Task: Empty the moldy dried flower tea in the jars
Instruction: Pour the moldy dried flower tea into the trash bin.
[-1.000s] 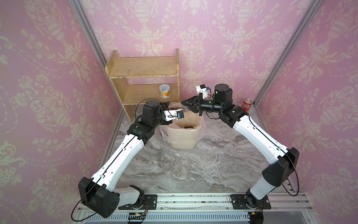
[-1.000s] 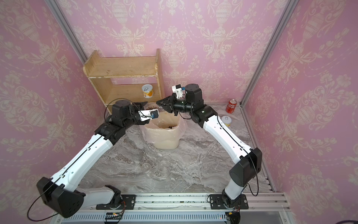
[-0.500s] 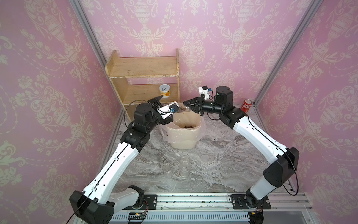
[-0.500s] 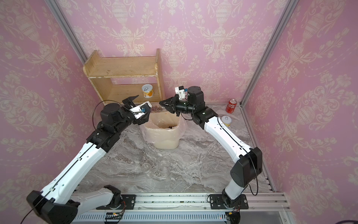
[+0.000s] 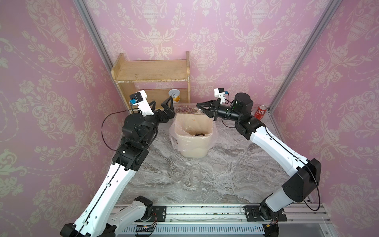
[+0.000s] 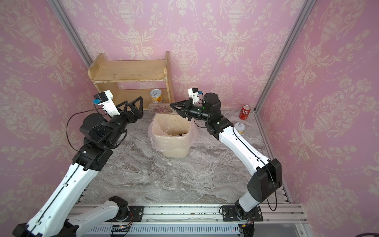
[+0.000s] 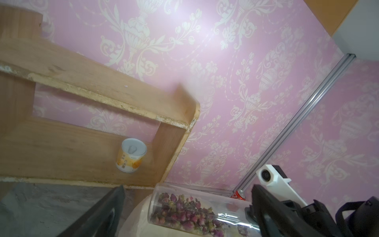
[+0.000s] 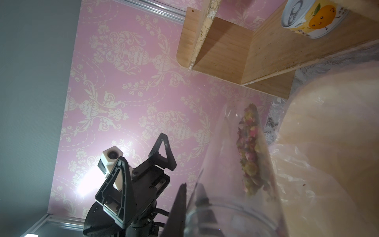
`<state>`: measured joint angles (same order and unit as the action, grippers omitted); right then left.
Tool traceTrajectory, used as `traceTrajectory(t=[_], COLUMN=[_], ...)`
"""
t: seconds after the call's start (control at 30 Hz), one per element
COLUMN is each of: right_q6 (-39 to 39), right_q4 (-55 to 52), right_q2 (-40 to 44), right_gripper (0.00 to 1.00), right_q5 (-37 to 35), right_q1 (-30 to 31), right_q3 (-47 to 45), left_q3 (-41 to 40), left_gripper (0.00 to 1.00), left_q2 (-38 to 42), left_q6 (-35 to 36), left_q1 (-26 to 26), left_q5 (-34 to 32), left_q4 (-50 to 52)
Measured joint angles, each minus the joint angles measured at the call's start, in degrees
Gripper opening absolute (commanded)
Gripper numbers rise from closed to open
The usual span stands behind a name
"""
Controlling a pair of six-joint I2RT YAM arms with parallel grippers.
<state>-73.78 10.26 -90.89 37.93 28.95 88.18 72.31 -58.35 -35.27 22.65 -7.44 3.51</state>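
Observation:
My right gripper (image 5: 200, 107) (image 6: 173, 106) (image 8: 190, 197) is shut on one end of the tall clear jar (image 5: 186, 109) (image 6: 162, 108) (image 8: 229, 164), holding it nearly level above the bin's back rim. Purple-brown dried flower tea (image 7: 184, 211) (image 8: 249, 156) lies along the jar's lower wall. The left gripper (image 5: 162, 102) (image 6: 131, 102) (image 7: 187, 187) stands wide open and empty just left of the jar's free end, apart from it. Two short clear jars (image 5: 177, 178) (image 5: 194, 176) stand empty on the table, a round lid (image 5: 216, 167) beside them. Dark tea crumbs (image 5: 198, 134) lie in the bin.
A beige bin (image 5: 194, 147) (image 6: 172, 147) lined with a clear bag sits mid-table under the jar. A wooden shelf (image 5: 151, 73) at the back left holds a yellow-white tin (image 5: 174, 95). A red cola can (image 5: 260, 111) and another tin (image 6: 240, 127) stand at the back right.
The left gripper has opened wide and drawn back from over the bin toward the shelf. The right arm has kept the tall jar almost where it was.

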Motion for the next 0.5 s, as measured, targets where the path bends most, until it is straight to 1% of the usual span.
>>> traceTrajectory(t=[0.13, 0.23, 0.33, 0.5], right_q6=[-1.1, -1.9, -3.0, -3.7], right_q4=[3.5, 6.2, 8.8, 11.0], right_q2=[0.8, 1.2, 1.4, 1.9], right_gripper=[0.0, 0.0, 0.0, 0.0], right_q5=[-0.1, -0.3, -0.4, -0.4], right_q1=[0.0, 0.0, 0.0, 0.1], right_q3=[-1.1, -1.8, -2.3, -2.7], left_q3=[-2.3, -4.3, -6.4, -8.0], left_gripper=[0.99, 0.99, 0.99, 0.99], left_q2=[-0.4, -1.4, -2.6, -5.4], left_q6=[-15.6, -25.2, -33.2, -41.9], left_q1=[0.0, -0.2, -0.5, -1.1], left_q5=[0.3, 1.2, 2.5, 4.4], left_q4=[-2.6, -4.9, -7.6, -11.5])
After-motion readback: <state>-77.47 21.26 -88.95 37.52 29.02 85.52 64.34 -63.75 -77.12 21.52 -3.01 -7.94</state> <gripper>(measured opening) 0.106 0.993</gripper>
